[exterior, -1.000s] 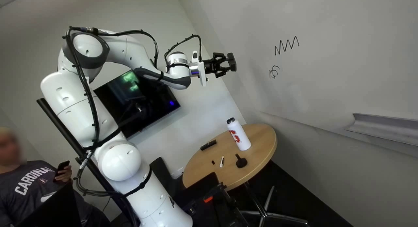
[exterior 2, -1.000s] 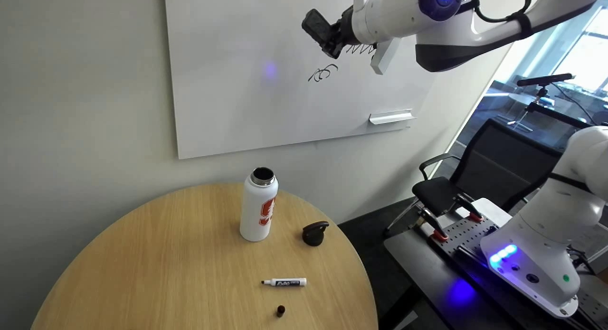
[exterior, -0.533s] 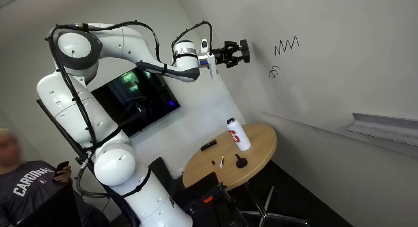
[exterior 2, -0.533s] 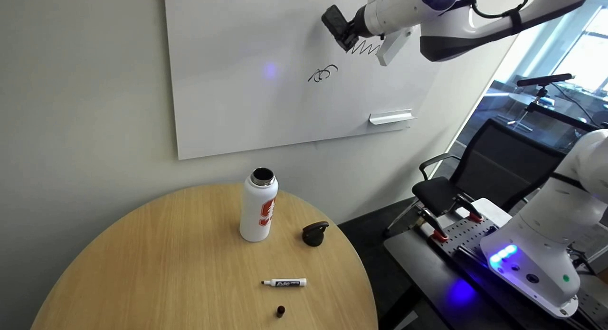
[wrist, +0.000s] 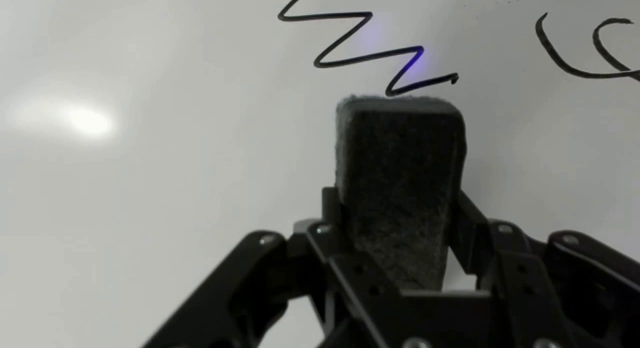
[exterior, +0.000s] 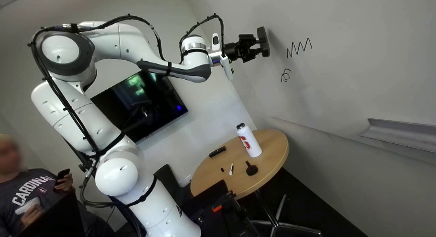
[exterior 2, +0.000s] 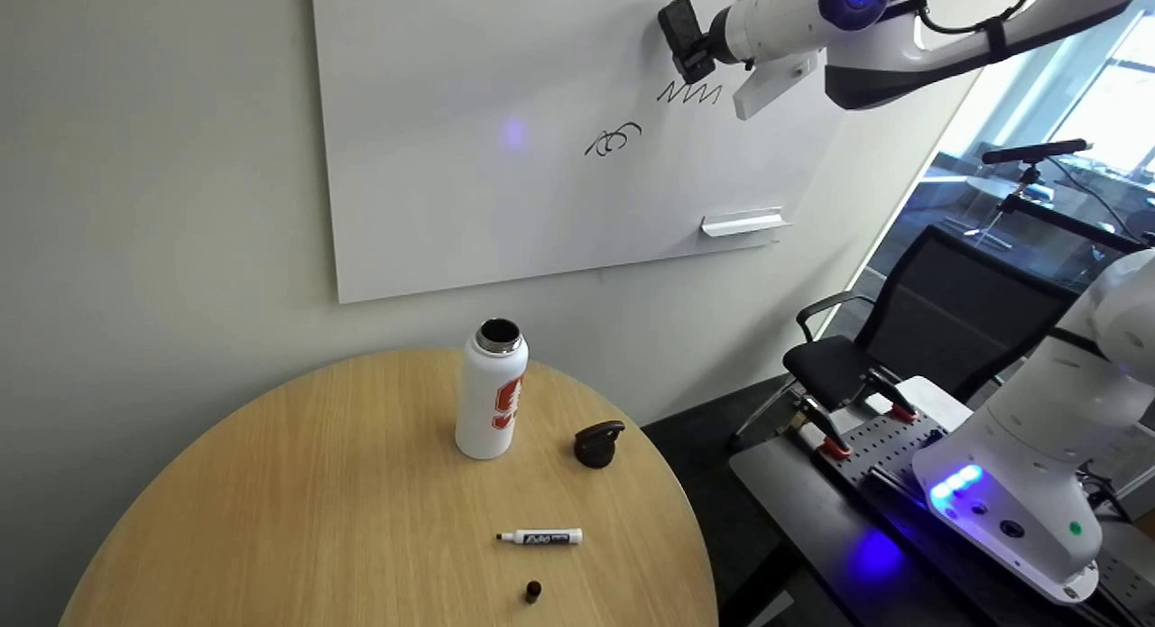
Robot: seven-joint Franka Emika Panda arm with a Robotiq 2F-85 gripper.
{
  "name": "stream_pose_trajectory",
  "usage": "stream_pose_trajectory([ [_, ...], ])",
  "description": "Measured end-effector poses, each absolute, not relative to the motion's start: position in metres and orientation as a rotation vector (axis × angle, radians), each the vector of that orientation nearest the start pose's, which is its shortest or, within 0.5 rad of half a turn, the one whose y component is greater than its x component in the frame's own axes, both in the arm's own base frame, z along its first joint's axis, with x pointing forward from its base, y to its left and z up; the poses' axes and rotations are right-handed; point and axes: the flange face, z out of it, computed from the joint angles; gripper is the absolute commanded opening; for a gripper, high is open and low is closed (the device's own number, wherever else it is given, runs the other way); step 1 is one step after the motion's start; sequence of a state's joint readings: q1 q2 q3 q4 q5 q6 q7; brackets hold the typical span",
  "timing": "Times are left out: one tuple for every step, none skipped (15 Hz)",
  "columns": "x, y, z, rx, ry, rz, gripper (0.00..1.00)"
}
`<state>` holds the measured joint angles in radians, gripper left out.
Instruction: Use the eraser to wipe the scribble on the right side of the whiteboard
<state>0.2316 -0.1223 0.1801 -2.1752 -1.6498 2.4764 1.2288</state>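
My gripper (wrist: 397, 223) is shut on the dark eraser (wrist: 402, 152), with one finger along each long side. In both exterior views the gripper (exterior: 253, 46) (exterior 2: 706, 48) holds the eraser (exterior: 263, 42) (exterior 2: 680, 27) close in front of the whiteboard (exterior: 368, 76) (exterior 2: 433, 176). I cannot tell whether the eraser touches the board. The zigzag scribble (exterior: 298, 48) (exterior 2: 691, 91) is on the board beside the eraser. In the wrist view the scribble (wrist: 370, 56) lies just above the eraser's far end, its lowest stroke bordering the eraser's edge; its upper end runs out of frame.
A smaller looped mark (exterior: 285, 75) (exterior 2: 614, 140) is near the scribble. A grey ledge (exterior: 402, 133) (exterior 2: 744, 223) is lower on the board. A round table (exterior 2: 271, 483) bears a white bottle (exterior 2: 487, 401), a black lid (exterior 2: 595, 444) and a marker (exterior 2: 541, 537). A person sits behind the arm.
The gripper with the eraser has moved up and closer to the whiteboard, to the right in both exterior views. The scribble now shows more fully beneath the gripper. The eraser stays held.
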Motion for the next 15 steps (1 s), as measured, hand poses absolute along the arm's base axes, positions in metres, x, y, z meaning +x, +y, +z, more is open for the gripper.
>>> stream_pose_trajectory([
  [0.497,0.224,0.486,2.111,0.458,1.363,0.28],
  [0.497,0.224,0.485,2.112,0.458,1.361,0.28],
  [0.498,0.222,0.484,2.113,0.456,1.357,0.28],
  [0.499,0.220,0.483,2.122,0.449,1.359,0.28],
  [0.501,0.217,0.481,2.137,0.437,1.369,0.28],
  [0.503,0.212,0.479,2.153,0.422,1.385,0.28],
  [0.505,0.207,0.476,2.177,0.411,1.407,0.28],
  [0.506,0.200,0.474,2.205,0.402,1.437,0.28],
  [0.507,0.193,0.471,2.231,0.389,1.469,0.28],
  [0.507,0.185,0.468,2.255,0.371,1.500,0.28],
  [0.508,0.178,0.466,2.272,0.349,1.526,0.53],
  [0.509,0.175,0.465,2.276,0.341,1.527,0.53],
  [0.509,0.175,0.465,2.276,0.343,1.524,0.53],
  [0.509,0.175,0.464,2.277,0.345,1.524,0.53],
  [0.508,0.177,0.464,2.278,0.348,1.525,0.28],
])
